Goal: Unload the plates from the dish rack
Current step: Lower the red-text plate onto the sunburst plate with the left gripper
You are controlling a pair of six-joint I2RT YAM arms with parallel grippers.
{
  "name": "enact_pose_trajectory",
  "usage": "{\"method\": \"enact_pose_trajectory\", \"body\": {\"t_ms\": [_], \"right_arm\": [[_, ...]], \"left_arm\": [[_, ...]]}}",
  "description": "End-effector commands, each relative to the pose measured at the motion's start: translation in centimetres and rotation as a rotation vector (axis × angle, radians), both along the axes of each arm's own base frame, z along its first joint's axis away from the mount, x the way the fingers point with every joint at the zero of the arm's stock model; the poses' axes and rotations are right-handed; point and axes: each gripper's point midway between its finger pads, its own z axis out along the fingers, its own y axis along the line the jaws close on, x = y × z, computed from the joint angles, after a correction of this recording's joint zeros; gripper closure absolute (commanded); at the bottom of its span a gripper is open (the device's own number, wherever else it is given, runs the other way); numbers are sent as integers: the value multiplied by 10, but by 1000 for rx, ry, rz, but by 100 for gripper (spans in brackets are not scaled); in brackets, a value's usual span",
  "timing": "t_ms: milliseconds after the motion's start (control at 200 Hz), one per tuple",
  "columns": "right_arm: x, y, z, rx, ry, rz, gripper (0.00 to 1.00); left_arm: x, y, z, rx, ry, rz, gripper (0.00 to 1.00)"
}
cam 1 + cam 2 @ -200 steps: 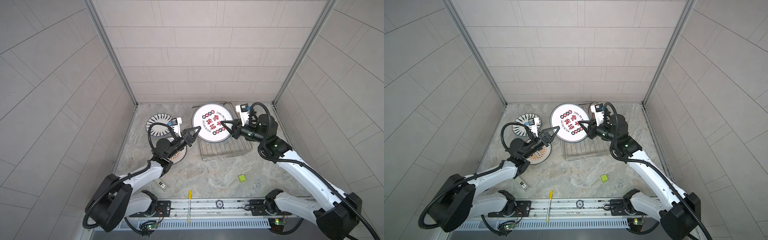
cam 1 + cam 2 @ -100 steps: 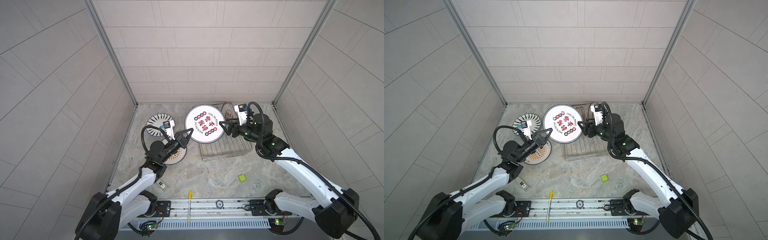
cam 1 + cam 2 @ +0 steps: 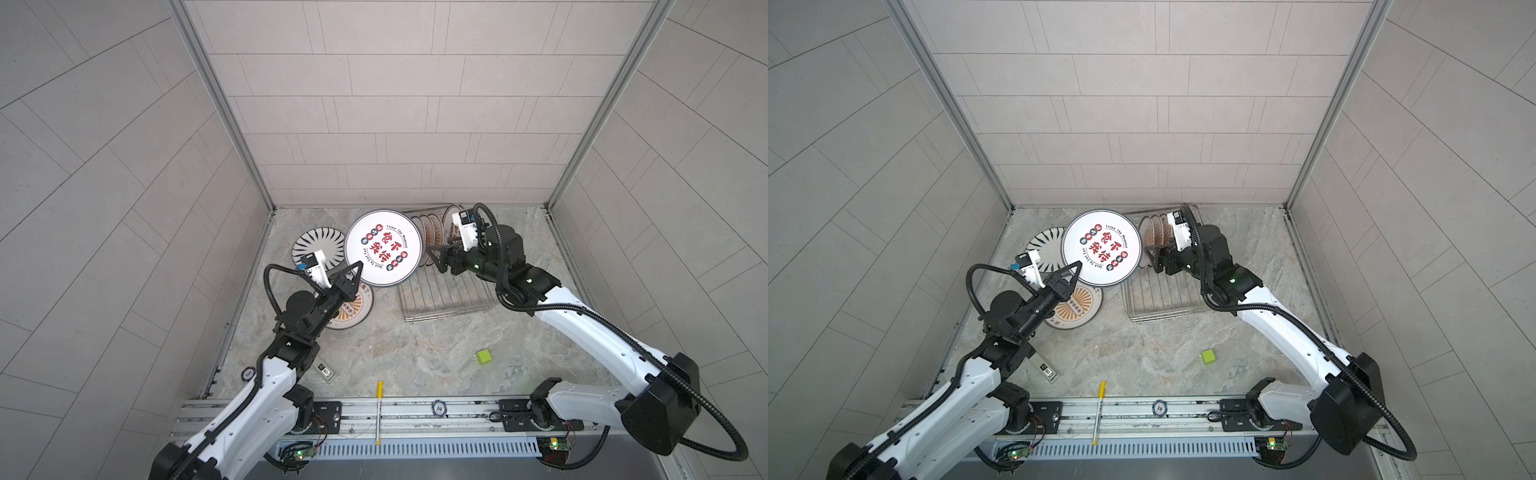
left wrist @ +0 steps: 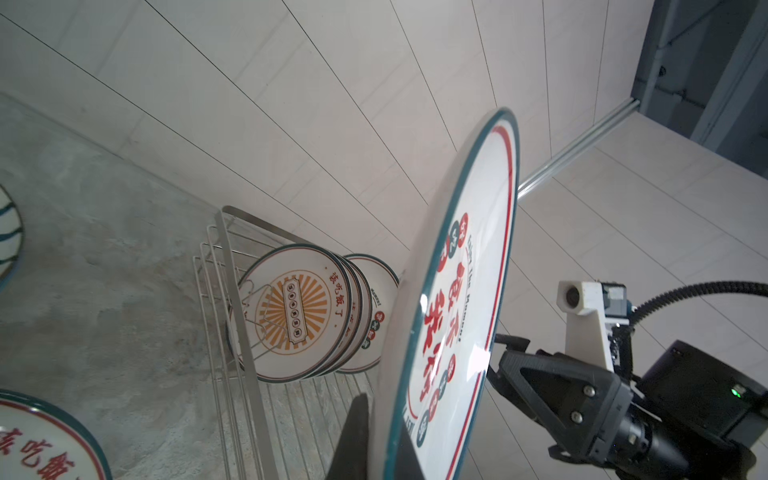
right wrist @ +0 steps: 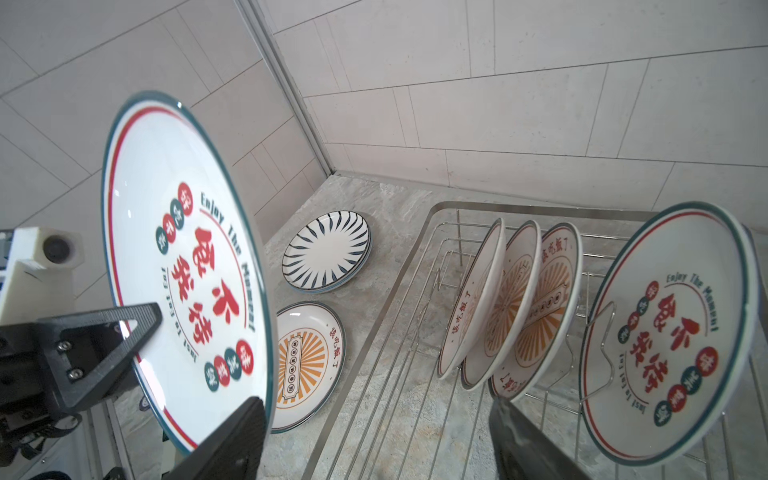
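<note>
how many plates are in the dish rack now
4. Three orange sunburst plates lean side by side among the dish rack prongs; one red-character plate stands apart from them, further along. Overlap could hide another. The left tool grips a fifth plate outside it.

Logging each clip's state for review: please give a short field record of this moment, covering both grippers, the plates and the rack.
left gripper: shut on the rim of the red-lettered plate, held tilted in the air by the rack's left side
right gripper: open, holding nothing
dish rack: four plates upright: three sunburst plates and a second lettered plate
table: striped plate and flat sunburst plate
task: unfinished
</note>
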Motion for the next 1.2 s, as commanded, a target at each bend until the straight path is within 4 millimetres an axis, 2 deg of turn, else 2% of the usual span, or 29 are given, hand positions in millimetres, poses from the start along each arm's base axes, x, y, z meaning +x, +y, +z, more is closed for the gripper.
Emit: {"method": "enact_pose_trajectory", "body": {"t_ms": [0, 185, 265, 285, 375, 435, 455, 500, 646, 916, 1196], "right_arm": [[-7, 24, 1, -87, -52, 68, 14], [-18, 73, -9, -194, -71, 184, 14], [-15, 84, -15, -233, -63, 175, 14], [-14, 86, -17, -242, -60, 174, 14], [-12, 98, -25, -260, -49, 190, 14], [-10, 104, -30, -268, -38, 200, 13], [-10, 107, -31, -272, -33, 203, 14], [-8, 111, -35, -279, -22, 208, 13], [-8, 128, -43, -299, -4, 244, 14], [-7, 152, -68, -356, 40, 295, 15], [-4, 162, -84, -388, 70, 311, 15]], "left_arm": [[1, 35, -7, -36, 56, 175, 100], [-9, 74, -30, -95, 145, 364, 100], [-15, 86, -32, -173, 154, 411, 100], [-16, 88, -44, -175, 181, 423, 100], [-24, 99, -55, -193, 235, 479, 100], [-29, 109, -74, -183, 312, 538, 100], [-30, 110, -66, -193, 312, 546, 100], [-33, 114, -74, -186, 367, 575, 100], [-36, 113, -96, -166, 509, 595, 100], [-35, 107, -135, -195, 646, 609, 100], [-36, 106, -157, -193, 702, 620, 100]]}}
